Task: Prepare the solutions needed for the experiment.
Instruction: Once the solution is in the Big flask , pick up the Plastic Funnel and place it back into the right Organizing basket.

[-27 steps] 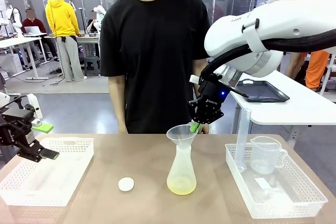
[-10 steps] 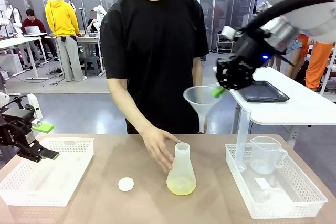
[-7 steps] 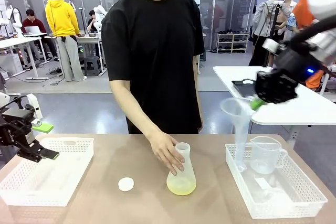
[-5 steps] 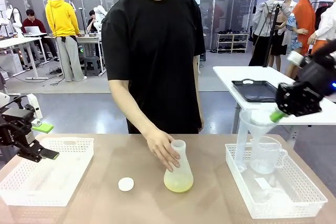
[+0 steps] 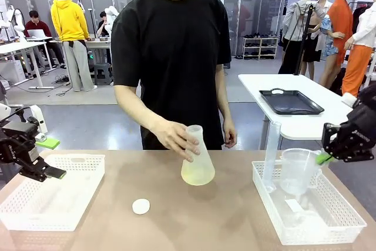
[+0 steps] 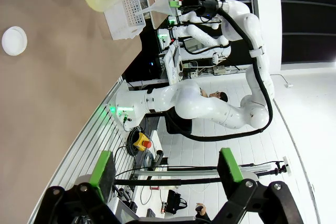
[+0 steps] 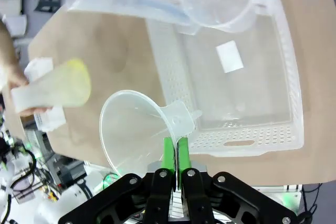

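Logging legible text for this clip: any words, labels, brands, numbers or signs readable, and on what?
No text reads clearly.
Pale print on the right tool: too small to read.
Pale print on the left tool: too small to read.
White patch in the right basket: looks blank.
Measuring jug and cylinder: any scale marks too faint to read.

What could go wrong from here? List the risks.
1. The person's hand holds the translucent whitish conical flask off the table, tilted, with its neck open. The pale yellow liquid might slosh out.
2. The right gripper pinches the clear plastic funnel only at its rim tab. A slip could drop it onto the clear handled measuring jug or the tall graduated cylinder in the white basket.
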You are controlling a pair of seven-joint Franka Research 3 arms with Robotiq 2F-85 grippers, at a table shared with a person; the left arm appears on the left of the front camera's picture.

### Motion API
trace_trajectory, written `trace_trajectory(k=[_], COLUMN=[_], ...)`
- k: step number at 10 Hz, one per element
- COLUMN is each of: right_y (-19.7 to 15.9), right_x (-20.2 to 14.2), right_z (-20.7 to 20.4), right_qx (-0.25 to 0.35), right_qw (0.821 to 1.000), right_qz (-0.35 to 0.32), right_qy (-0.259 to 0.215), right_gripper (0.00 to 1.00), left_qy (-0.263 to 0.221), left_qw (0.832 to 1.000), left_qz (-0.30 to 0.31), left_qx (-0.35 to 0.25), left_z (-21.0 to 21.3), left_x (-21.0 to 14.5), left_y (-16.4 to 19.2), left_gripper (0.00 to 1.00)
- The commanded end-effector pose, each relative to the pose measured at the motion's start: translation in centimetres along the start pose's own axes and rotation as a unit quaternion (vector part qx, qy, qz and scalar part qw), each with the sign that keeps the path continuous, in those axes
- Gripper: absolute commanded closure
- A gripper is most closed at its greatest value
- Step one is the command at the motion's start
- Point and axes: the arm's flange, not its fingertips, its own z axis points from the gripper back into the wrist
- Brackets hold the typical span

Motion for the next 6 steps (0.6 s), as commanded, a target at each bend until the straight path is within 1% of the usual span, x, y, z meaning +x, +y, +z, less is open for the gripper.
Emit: trace_trajectory(k=[1, 2, 3, 5, 6], right_y=[-0.2, -0.5, -0.9, -1.3, -1.3], right_x=[1.0, 1.3, 1.7, 2.4, 2.5], right_z=[-1.8, -2.4, -3.0, -4.5, -4.9], right_qx=[-0.028, -0.04, -0.064, -0.084, -0.104], right_qw=[0.998, 0.997, 0.993, 0.988, 0.985], right_qz=[-0.052, -0.07, -0.094, -0.116, -0.124], right_qy=[0.005, 0.02, 0.023, 0.053, 0.055], right_gripper=[1.0, 1.0, 1.0, 1.0, 1.0], left_qy=[-0.002, -0.002, -0.002, -0.002, -0.002], left_qw=[1.0, 1.0, 1.0, 1.0, 1.0], left_qz=[-0.004, -0.004, -0.004, -0.004, -0.004], left_qx=[-0.01, -0.01, -0.01, -0.01, -0.01], left_z=[-0.1, -0.1, -0.1, -0.1, -0.1], left_x=[-0.1, -0.1, -0.1, -0.1, -0.1], left_y=[-0.2, -0.2, -0.2, -0.2, -0.2], left_gripper=[0.0, 0.0, 0.0, 0.0, 0.0])
